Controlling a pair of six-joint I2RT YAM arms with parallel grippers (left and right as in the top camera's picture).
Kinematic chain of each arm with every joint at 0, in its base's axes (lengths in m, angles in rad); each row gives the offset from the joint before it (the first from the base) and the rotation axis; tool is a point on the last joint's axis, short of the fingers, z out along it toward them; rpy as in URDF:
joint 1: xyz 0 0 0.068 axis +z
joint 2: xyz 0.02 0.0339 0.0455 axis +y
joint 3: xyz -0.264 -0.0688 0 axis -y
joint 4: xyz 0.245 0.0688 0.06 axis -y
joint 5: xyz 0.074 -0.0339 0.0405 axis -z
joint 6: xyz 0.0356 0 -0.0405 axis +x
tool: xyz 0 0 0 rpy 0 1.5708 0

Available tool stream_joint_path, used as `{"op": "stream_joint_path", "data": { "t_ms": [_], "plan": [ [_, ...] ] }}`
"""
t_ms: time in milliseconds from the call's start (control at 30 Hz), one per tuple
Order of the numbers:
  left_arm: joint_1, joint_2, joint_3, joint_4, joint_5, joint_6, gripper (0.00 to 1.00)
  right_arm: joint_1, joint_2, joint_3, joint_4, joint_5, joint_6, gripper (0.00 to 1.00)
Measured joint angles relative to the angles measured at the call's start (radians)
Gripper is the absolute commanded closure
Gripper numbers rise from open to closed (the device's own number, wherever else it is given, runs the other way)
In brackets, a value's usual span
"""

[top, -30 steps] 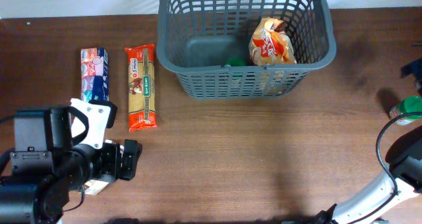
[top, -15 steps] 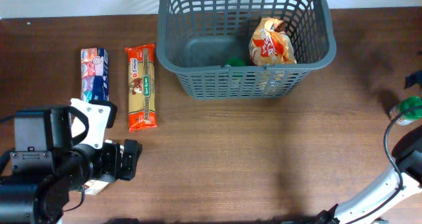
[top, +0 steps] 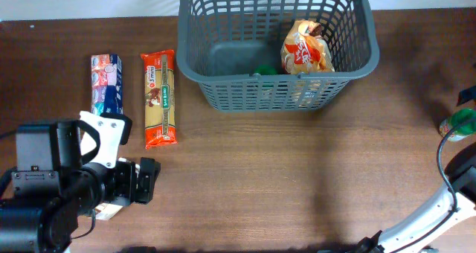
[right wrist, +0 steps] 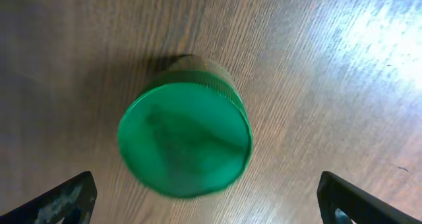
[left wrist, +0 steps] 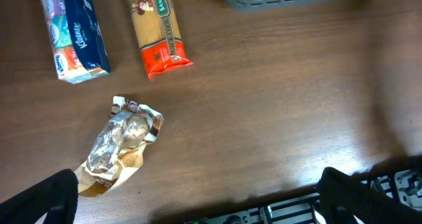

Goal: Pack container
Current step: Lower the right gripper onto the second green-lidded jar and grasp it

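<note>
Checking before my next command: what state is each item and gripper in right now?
basket: upright, partly packed
snack bag: inside basket
pasta packet: flat on table
tissue pack: flat on table
crumpled bag: on table, not gripped
jar: upright, lid on
left gripper: open, empty
right gripper: open above jar

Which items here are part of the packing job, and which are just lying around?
Job: basket; snack bag inside it; pasta packet, tissue pack, foil packet and green-lidded jar outside, probably waiting.
Lying about: none that I can tell.
</note>
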Motion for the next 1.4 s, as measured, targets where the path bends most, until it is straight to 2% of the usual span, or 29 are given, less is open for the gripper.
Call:
{"op": "stream_joint_path", "data": {
  "t_ms": [767,1167,1267,1400],
  "plan": [
    [0.0,0.0,0.0,0.0,0.0,0.0,0.01,0.0,0.157,0.0,0.042,0.0,-0.048,0.01],
    [0.0,0.0,0.0,0.0,0.0,0.0,0.01,0.0,0.163,0.0,0.065,0.0,-0.094,0.01],
    [0.0,0.0,0.0,0.0,0.0,0.0,0.01,0.0,0.166,0.0,0.065,0.0,-0.1,0.14],
    [0.0,0.0,0.0,0.0,0.0,0.0,0.01,0.0,0.167,0.0,0.065,0.0,-0.108,0.14]
  ]
}}
